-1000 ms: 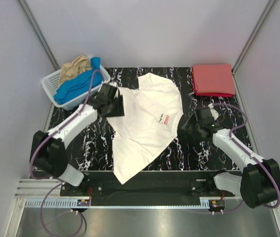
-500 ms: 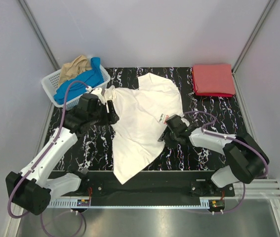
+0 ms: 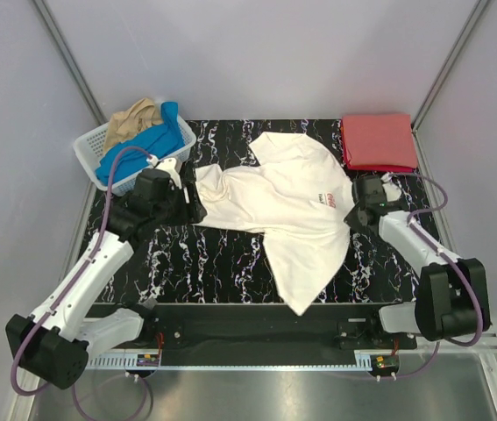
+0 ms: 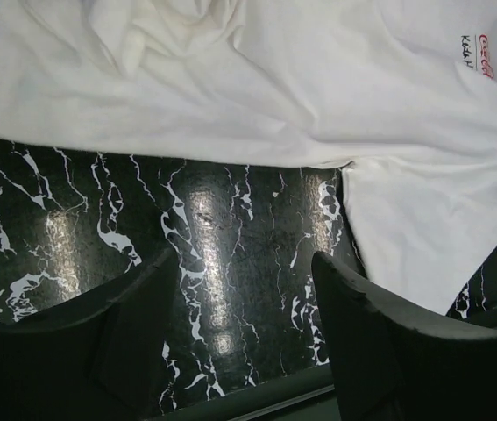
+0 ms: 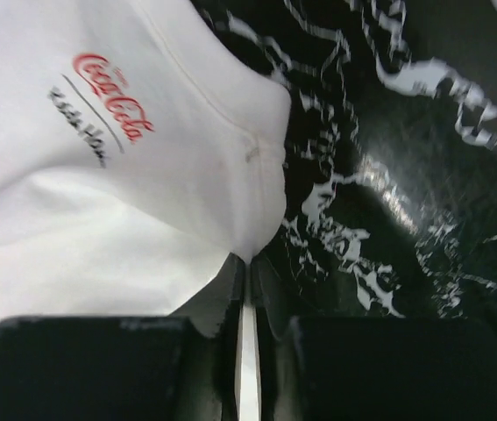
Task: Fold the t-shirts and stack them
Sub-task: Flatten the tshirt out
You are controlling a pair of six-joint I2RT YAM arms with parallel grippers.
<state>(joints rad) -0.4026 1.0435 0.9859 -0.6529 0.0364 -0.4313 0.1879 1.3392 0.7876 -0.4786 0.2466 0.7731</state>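
Overhead cam first: the white t-shirt (image 3: pixel 283 206) is sprawled crooked across the middle of the black marble table (image 3: pixel 195 263), with its long end reaching about to the near edge. The left gripper (image 3: pixel 192 203) sits at the shirt's left end and the right gripper (image 3: pixel 354 213) is right up against its right edge, next to the red chest print (image 3: pixel 327 196). The folded red t-shirt (image 3: pixel 378 140) is parked in the far right corner, apart from both arms. The blue t-shirt (image 3: pixel 138 151) and tan t-shirt (image 3: pixel 132 118) are heaped in the white basket (image 3: pixel 86 145) at far left, just behind the left arm. There's bare marble on the near left and a smaller patch on the near right. Left wrist cam: the left gripper (image 4: pixel 246 259) has its jaws spread wide with nothing in them, only marble in the gap, and the shirt's edge runs across just ahead of the fingertips without touching. Right wrist cam: the right gripper (image 5: pixel 246 276) is clamped tight on a thin bit of the white shirt's edge, a little below the print, with open marble on the other side.
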